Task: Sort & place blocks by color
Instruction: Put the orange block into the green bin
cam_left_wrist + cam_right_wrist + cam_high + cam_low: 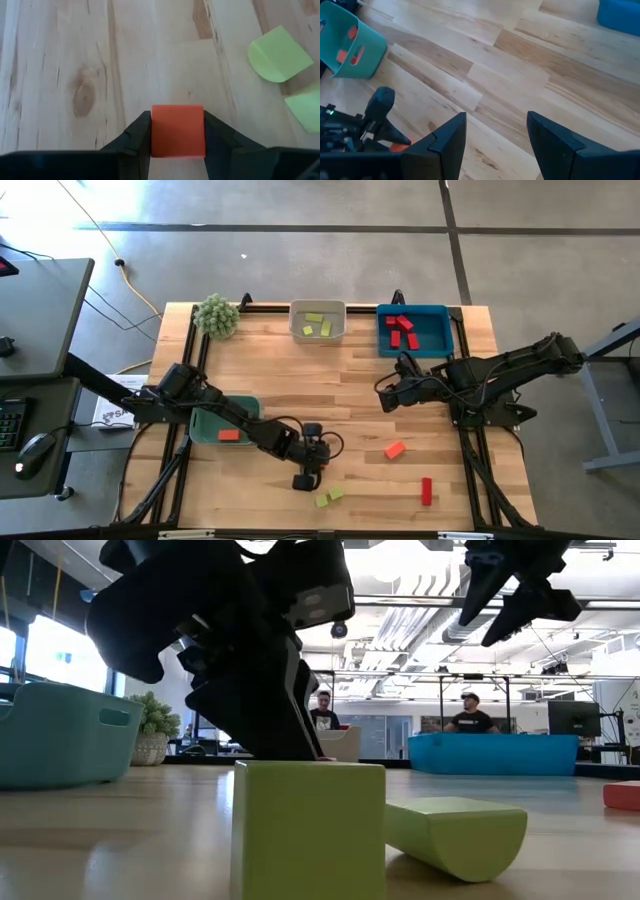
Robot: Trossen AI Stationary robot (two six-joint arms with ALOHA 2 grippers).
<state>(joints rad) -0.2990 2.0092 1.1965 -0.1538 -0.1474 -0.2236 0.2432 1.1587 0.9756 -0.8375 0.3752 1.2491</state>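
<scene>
My left gripper [304, 478] [177, 145] is low over the near middle of the table, shut on an orange block [177, 131]. Two yellow-green blocks [330, 497] [277, 54] lie just beside it on the wood: a cube [308, 830] and a half-round piece [455, 835]. Another orange block [394, 449] and a dark red block [426, 491] lie farther right. My right gripper [385, 395] [496, 135] hovers open above the table's middle, near the blue tray, holding nothing. My left gripper pinches the orange block by two opposite side faces [154, 131], one finger on each side. Its fingers [135, 137] point down at the table from above. Whether the block rests on the wood or hangs just clear of it, I cannot tell.
A teal tray [225, 423] [350, 47] at the left holds orange blocks. A white tray [318, 320] at the far edge holds yellow-green blocks, and the blue tray [412, 328] beside it holds red ones. A fuzzy green plant [217, 315] stands far left. People stand in the room behind.
</scene>
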